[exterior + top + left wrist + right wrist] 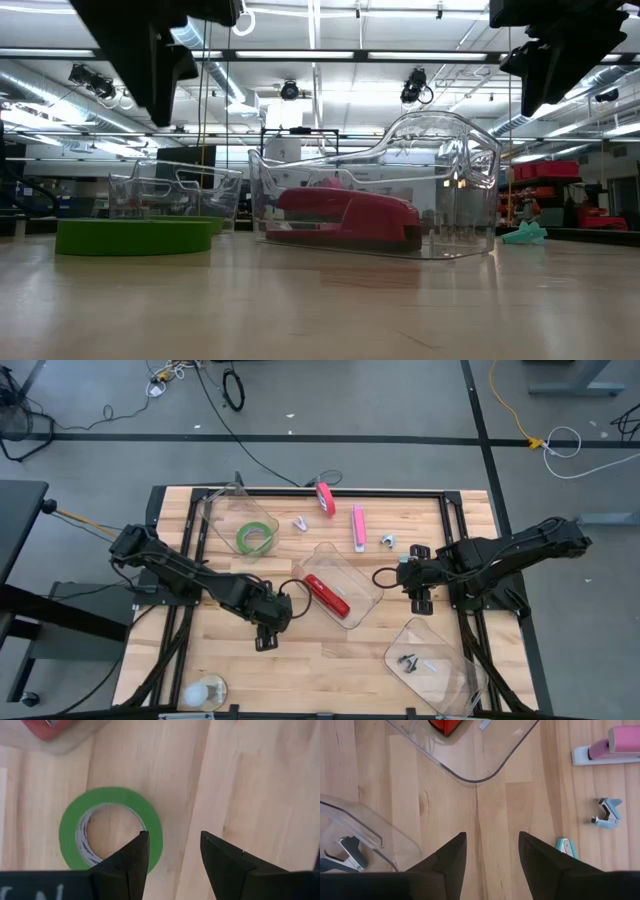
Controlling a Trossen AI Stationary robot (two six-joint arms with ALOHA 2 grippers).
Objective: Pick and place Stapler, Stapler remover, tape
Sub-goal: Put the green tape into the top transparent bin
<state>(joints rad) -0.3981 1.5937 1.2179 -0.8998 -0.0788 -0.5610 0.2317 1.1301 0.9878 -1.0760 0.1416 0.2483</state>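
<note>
Left gripper (266, 630) sits low over bare wood, left of centre and toward the near side, fingers (131, 865) spread apart with nothing between them; the left wrist view shows the green tape roll (110, 827) flat on the table just past the fingertips. In the high view another tape (256, 538) lies inside the clear bin (215, 510) at far left. Right gripper (420, 596) hovers right of centre, jaws parted and empty, above bare wood between two clear containers. Red stapler (327, 596) rests in the middle clear tray (345, 560), plain to see in the low view (345, 218). A dark staple remover (342, 851) lies in the near-right clear tray (400, 635). Still out on the table, far side: pink stapler (358, 527), a pink-red tape roll, a light blue staple remover (607, 813), a teal one (566, 847), and a white one (301, 523). A white round object (205, 693) sits at the near-left edge.
</note>
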